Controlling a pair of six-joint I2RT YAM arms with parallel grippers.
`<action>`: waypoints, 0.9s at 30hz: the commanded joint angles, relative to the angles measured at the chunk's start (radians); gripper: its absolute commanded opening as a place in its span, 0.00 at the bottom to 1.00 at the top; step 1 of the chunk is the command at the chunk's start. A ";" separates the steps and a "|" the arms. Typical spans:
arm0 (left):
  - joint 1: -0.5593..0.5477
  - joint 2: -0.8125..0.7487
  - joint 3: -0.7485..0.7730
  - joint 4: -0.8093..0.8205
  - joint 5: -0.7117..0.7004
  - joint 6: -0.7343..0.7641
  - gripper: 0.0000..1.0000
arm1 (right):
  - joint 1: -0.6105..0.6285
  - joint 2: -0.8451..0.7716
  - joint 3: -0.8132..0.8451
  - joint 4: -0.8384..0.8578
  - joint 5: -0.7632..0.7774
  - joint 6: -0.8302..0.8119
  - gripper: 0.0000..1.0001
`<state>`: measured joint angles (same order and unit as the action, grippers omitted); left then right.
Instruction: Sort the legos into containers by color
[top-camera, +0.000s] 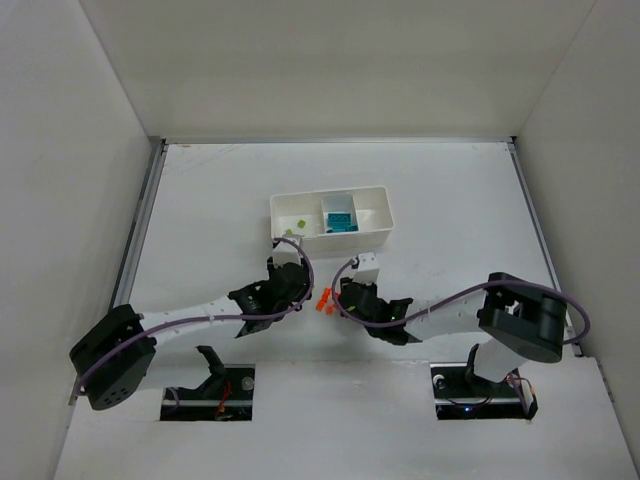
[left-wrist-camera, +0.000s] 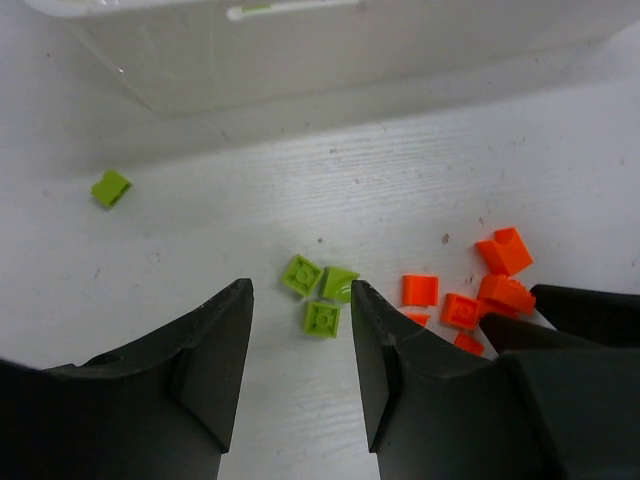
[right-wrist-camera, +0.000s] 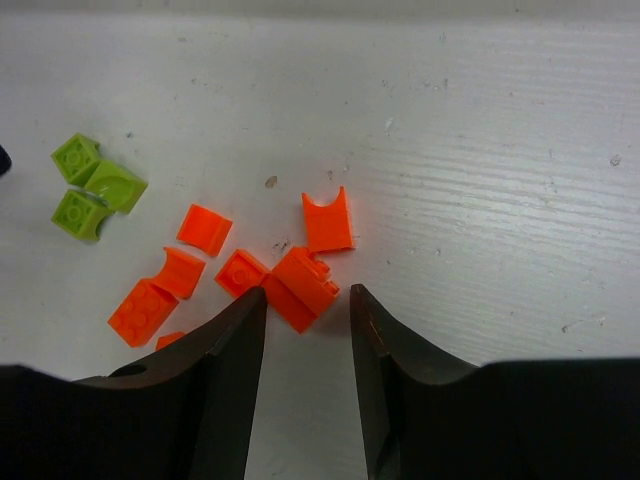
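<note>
Top view first: the white tray (top-camera: 330, 241) sits mid-bench (top-camera: 450, 200), and both arms crowd the patch in front of it. The left arm (top-camera: 200, 315) covers the green legos there, so from above only a sliver of the orange pile (top-camera: 324, 300) peeks out between the two wrists. Teal legos (top-camera: 341, 221) lie in the tray's middle compartment, with a speck of green (top-camera: 299, 223) in the left one, too small to make out.

Over to the left wrist: the left jaws stand apart with nothing between them, and three green legos (left-wrist-camera: 320, 290) sit just ahead of the tips. A lone green one (left-wrist-camera: 110, 187) lies well off to the left near the tray wall (left-wrist-camera: 300, 60), whose top is cut off, so its inside is hidden. Orange legos on the right are partly covered by this arm's own finger and by a dark finger (left-wrist-camera: 590, 312) of the right arm.

Right wrist: the right jaws are parted, not clamped, with an orange lego (right-wrist-camera: 300, 285) right at their mouth; contact is hard to judge. One orange piece (right-wrist-camera: 170, 340) is half hidden behind a finger
</note>
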<state>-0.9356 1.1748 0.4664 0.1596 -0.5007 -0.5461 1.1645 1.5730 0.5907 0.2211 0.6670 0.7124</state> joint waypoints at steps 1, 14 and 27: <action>-0.035 0.000 -0.012 -0.002 -0.025 -0.041 0.41 | -0.009 0.025 0.026 0.027 0.032 -0.017 0.41; -0.082 0.066 -0.020 0.012 -0.045 -0.071 0.41 | -0.025 0.070 0.052 0.055 0.045 -0.059 0.48; -0.110 0.092 -0.023 -0.017 -0.059 -0.089 0.43 | -0.042 -0.019 0.014 0.067 0.042 -0.050 0.30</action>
<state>-1.0382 1.2530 0.4515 0.1478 -0.5358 -0.6132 1.1244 1.6211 0.6170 0.2745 0.6987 0.6590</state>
